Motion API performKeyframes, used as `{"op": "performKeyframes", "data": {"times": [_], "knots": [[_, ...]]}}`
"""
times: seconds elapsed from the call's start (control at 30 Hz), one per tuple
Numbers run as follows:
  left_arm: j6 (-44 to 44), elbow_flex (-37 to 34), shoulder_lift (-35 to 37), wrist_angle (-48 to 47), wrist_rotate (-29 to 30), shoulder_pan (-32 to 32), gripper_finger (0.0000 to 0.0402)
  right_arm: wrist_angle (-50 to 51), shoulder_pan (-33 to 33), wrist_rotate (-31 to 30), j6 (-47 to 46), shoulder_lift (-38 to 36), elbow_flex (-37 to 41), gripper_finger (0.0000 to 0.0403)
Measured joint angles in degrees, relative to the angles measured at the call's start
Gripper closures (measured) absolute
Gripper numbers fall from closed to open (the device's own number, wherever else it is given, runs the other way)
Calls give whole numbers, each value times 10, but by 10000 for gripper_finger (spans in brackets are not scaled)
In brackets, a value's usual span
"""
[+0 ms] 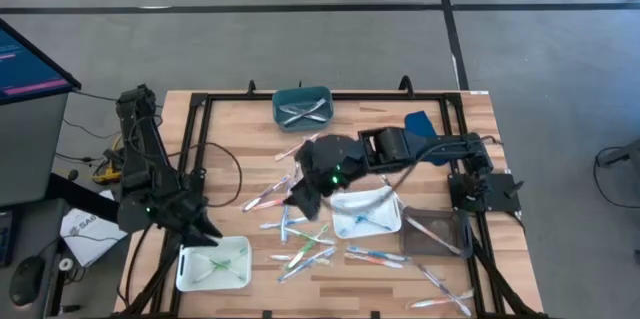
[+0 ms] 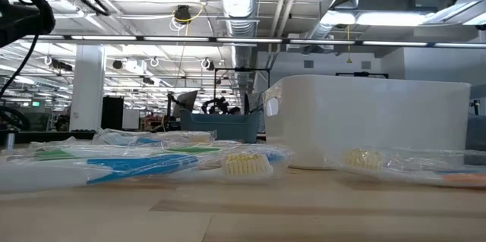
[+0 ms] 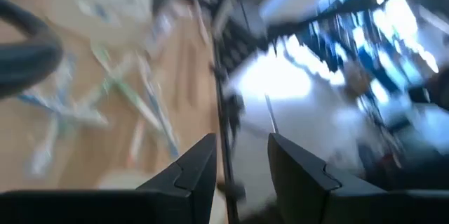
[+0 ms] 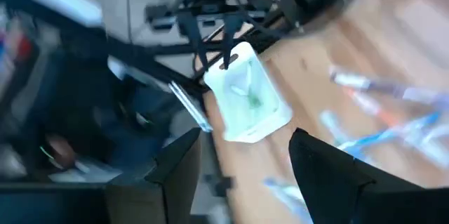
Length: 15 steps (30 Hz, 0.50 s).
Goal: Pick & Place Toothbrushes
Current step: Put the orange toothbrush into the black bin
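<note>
Several wrapped toothbrushes (image 1: 300,241) lie flat on the wooden table's middle, and more lie near the front right (image 1: 440,294). In the low view the toothbrushes (image 2: 152,165) lie close in front. A white tray (image 1: 213,264) at the front left holds green ones; it also shows in the right wrist view (image 4: 245,101). My left gripper (image 1: 205,227) (image 3: 242,175) hovers open high above that tray's far edge. My right gripper (image 1: 298,197) (image 4: 242,168) is open above the far-left part of the scattered pile, with nothing between its fingers.
A teal tray (image 1: 302,106) with toothbrushes sits at the far edge. A second white tray (image 1: 365,214) (image 2: 364,121) with a blue brush lies under the right arm. A clear tray (image 1: 435,234) stands to its right. A black frame (image 1: 200,104) rims the table.
</note>
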<state>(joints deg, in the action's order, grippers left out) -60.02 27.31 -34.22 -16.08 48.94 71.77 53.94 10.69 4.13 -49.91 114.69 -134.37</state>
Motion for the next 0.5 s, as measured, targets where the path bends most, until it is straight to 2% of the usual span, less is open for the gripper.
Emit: {"op": "performKeyframes", "data": {"times": [0.07,0.17,0.23,0.3,0.4,0.5], "knots": [[1,0,0,9,55,-1,277,-1,-14,51,-116,0,0,197],[2,0,0,10,131,-9,277,-13,-30,164,-274,0,0,197],[1,0,0,11,169,-20,277,-39,-32,236,-364,0,0,196],[-3,0,0,11,199,-36,277,-71,-29,283,-439,0,0,196],[-4,0,0,15,215,-67,277,-117,-26,321,-510,0,0,196],[-4,0,0,29,212,-98,277,-136,-14,342,-519,0,0,198]]}}
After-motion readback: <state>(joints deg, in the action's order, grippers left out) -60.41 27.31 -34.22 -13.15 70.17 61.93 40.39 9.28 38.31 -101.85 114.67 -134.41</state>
